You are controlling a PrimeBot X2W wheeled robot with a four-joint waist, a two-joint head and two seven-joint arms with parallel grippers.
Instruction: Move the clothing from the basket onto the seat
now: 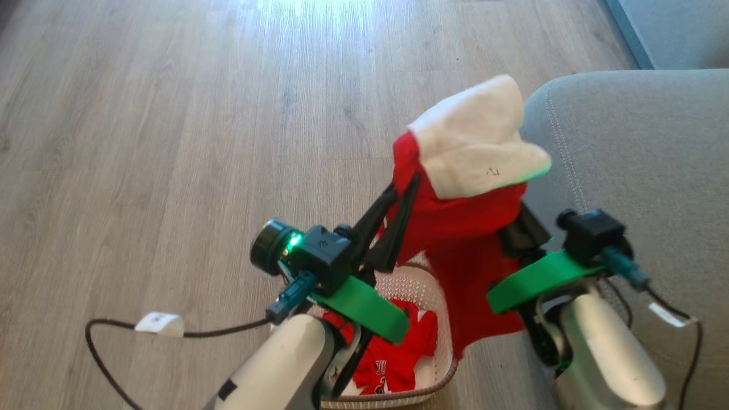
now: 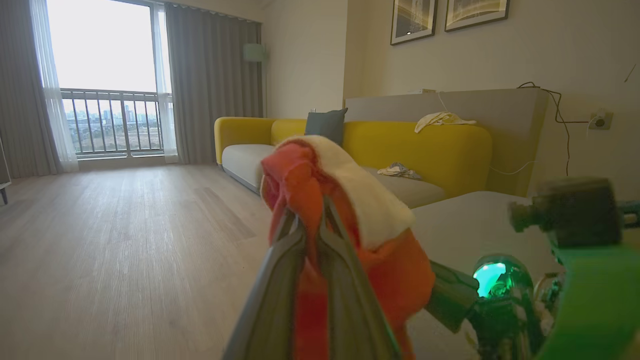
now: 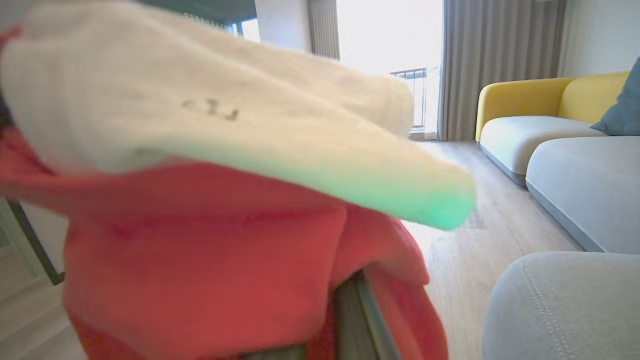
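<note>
A red garment point(image 1: 455, 228) with a white panel point(image 1: 478, 142) hangs in the air between both grippers, above the basket and beside the seat's rounded corner. My left gripper point(image 1: 401, 196) is shut on its left red edge, and the fingers point(image 2: 285, 270) pinch the red fabric point(image 2: 300, 185). My right gripper point(image 1: 518, 222) grips the garment's right side, mostly covered by the red cloth point(image 3: 200, 260); one finger point(image 3: 352, 315) shows. The cream basket point(image 1: 424, 285) stands on the floor below and holds a second red garment point(image 1: 398, 353). The grey seat point(image 1: 638, 171) lies to the right.
A black cable with a white tag point(image 1: 159, 323) trails over the wooden floor at the lower left. A yellow sofa point(image 2: 415, 145) lines the far wall, and grey sofa cushions point(image 3: 585, 175) lie beyond the seat corner point(image 3: 565, 305).
</note>
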